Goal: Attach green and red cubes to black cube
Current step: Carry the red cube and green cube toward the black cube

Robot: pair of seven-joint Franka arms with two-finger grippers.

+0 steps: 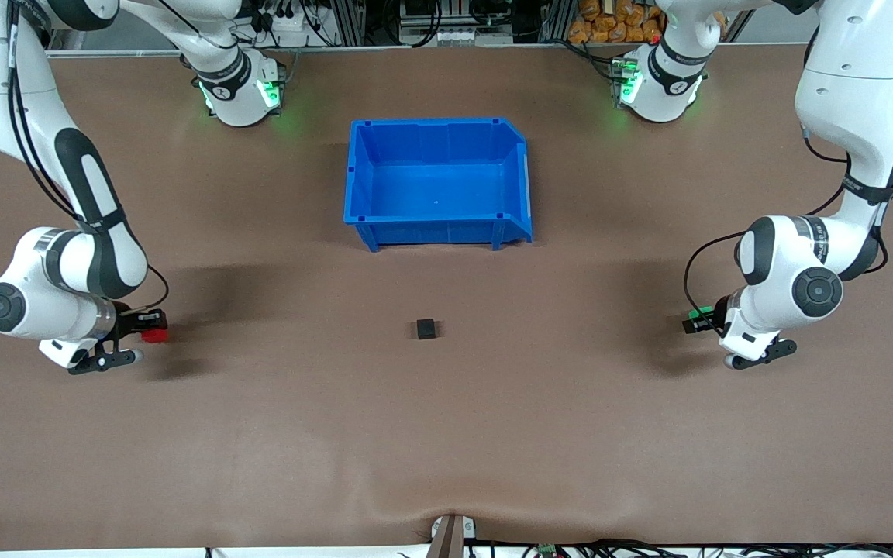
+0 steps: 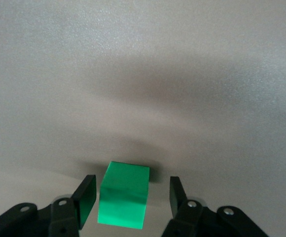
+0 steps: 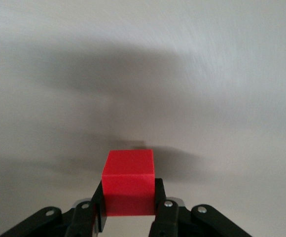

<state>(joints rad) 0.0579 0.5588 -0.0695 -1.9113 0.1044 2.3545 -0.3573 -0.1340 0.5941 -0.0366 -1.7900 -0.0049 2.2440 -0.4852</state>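
The black cube (image 1: pixel 426 328) sits alone on the brown table, nearer to the front camera than the blue bin. My right gripper (image 1: pixel 149 322) is low at the right arm's end of the table and is shut on the red cube (image 1: pixel 156 335). The right wrist view shows the red cube (image 3: pixel 129 182) pinched between both fingers of that gripper (image 3: pixel 128 203). My left gripper (image 1: pixel 696 322) is low at the left arm's end, open around the green cube (image 1: pixel 700 312). In the left wrist view the green cube (image 2: pixel 124 195) stands between the spread fingers of the gripper (image 2: pixel 130 196), with gaps on both sides.
An empty blue bin (image 1: pixel 439 231) stands mid-table, farther from the front camera than the black cube. Both arm bases stand along the table's back edge. A small clamp (image 1: pixel 450 535) sits at the front edge.
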